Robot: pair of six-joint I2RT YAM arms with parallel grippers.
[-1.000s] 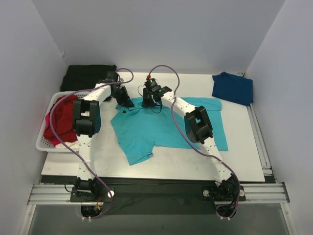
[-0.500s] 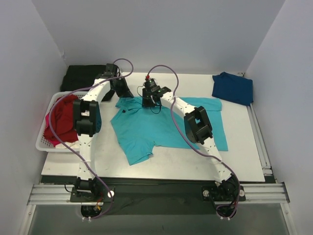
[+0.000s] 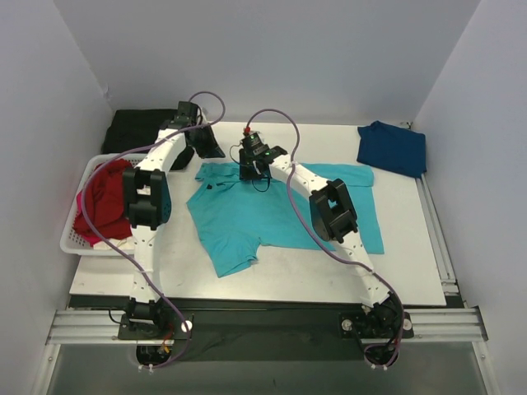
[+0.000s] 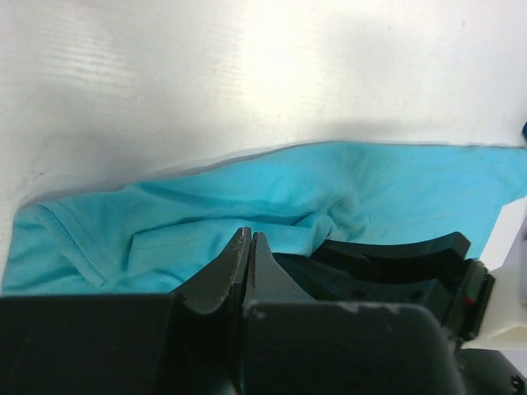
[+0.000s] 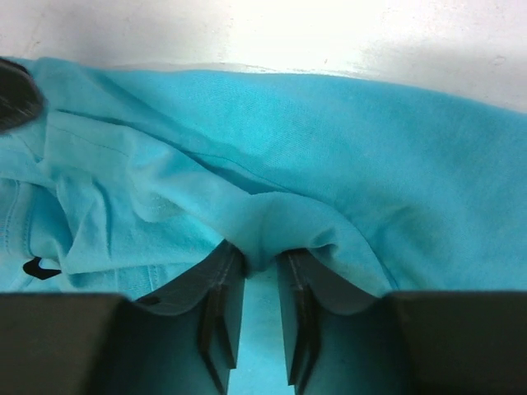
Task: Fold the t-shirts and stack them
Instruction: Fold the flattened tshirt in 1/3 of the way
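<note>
The turquoise-teal t-shirt (image 3: 272, 210) lies spread on the white table. My right gripper (image 3: 252, 171) rests on its far edge near the collar, with its jaws pinching a raised fold of the cloth (image 5: 261, 259). My left gripper (image 3: 206, 146) is shut and empty, off the shirt just behind its far left corner; its closed tips (image 4: 249, 239) hang over the teal cloth (image 4: 247, 193). The navy blue t-shirt (image 3: 393, 148) lies at the far right corner. The red t-shirt (image 3: 100, 202) lies in the basket.
A white slatted basket (image 3: 76, 243) stands at the table's left edge. A black cloth (image 3: 144, 127) lies at the far left corner. White walls close in behind and on both sides. The right gripper's black body (image 4: 395, 271) shows in the left wrist view.
My left gripper has come off the shirt's far left corner and drawn back toward the far left, shut and empty. The right gripper has stayed on the collar edge.
</note>
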